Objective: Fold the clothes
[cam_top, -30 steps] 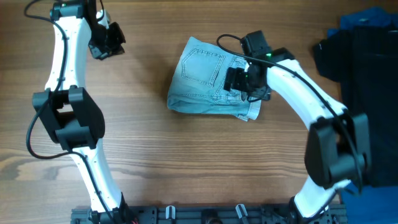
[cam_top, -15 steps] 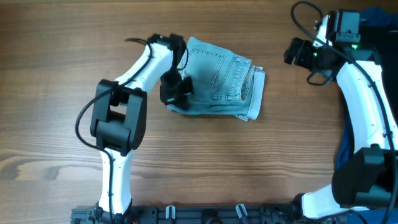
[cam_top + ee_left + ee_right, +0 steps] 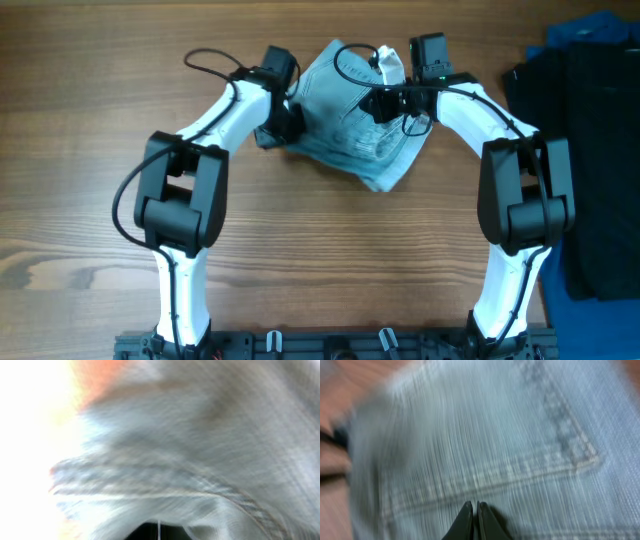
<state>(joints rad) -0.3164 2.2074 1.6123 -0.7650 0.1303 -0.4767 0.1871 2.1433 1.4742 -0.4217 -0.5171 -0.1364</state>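
Denim shorts lie folded but rumpled, needing tidying. My right gripper is pinched closed over them; my left gripper is closed too.

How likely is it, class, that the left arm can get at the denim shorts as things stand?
Probably yes: the left hand sits at the left edge of the denim shorts. Nothing lies between them, and the right hand is on the opposite side.

A brown wood-grain bench fills the view. Black cloth lies at 3 o'clock, blue cloth at 2 o'clock.
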